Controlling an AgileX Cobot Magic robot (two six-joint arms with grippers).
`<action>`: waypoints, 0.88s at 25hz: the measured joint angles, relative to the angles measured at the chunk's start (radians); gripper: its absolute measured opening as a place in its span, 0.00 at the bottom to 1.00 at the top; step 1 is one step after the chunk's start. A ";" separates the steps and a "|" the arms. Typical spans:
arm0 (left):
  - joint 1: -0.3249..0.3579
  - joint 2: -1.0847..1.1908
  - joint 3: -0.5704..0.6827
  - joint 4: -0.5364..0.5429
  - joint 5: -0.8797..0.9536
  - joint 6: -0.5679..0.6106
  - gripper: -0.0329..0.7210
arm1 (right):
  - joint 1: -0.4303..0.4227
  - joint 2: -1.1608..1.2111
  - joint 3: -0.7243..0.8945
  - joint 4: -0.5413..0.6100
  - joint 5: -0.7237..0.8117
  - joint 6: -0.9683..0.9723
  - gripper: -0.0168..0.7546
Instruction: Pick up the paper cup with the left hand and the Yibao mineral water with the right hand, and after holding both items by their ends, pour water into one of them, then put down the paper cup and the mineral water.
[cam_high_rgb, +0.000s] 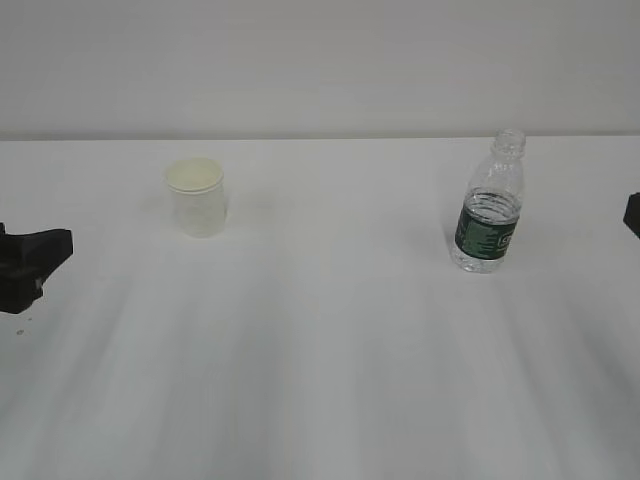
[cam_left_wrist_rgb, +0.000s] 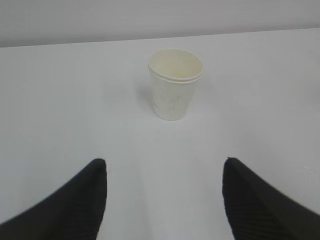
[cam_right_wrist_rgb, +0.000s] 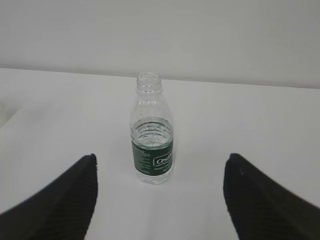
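black fingers (cam_left_wrist_rgb: 75, 200) of the left hand (cam_left_wrist_rgb: 165, 200) spread wide and hold nothing, facing the upright paper cup (cam_left_wrist_rgb: 175, 84) well ahead on the white table (cam_left_wrist_rgb: 60, 110). right hand (cam_right_wrist_rgb: 160, 200) likewise gapes wide and empty toward the uncapped, standing yibao mineral water (cam_right_wrist_rgb: 152, 137), well apart from the cup.

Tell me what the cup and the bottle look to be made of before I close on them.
The cup: apparently thin paper, matte white outside, cream inside, with a rolled rim. The bottle: clear, glossy plastic by the look of it, with ribbed walls you can see through and a dark green label band, likely printed film. No cap.
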 joint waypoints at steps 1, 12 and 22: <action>0.000 0.000 0.000 0.000 0.000 0.000 0.73 | 0.000 0.015 0.000 0.000 -0.007 0.000 0.79; 0.000 0.000 0.000 0.000 0.000 0.000 0.72 | 0.000 0.115 0.116 -0.002 -0.311 0.025 0.79; 0.000 0.000 0.000 0.000 -0.010 0.000 0.72 | 0.000 0.117 0.219 -0.123 -0.446 0.137 0.79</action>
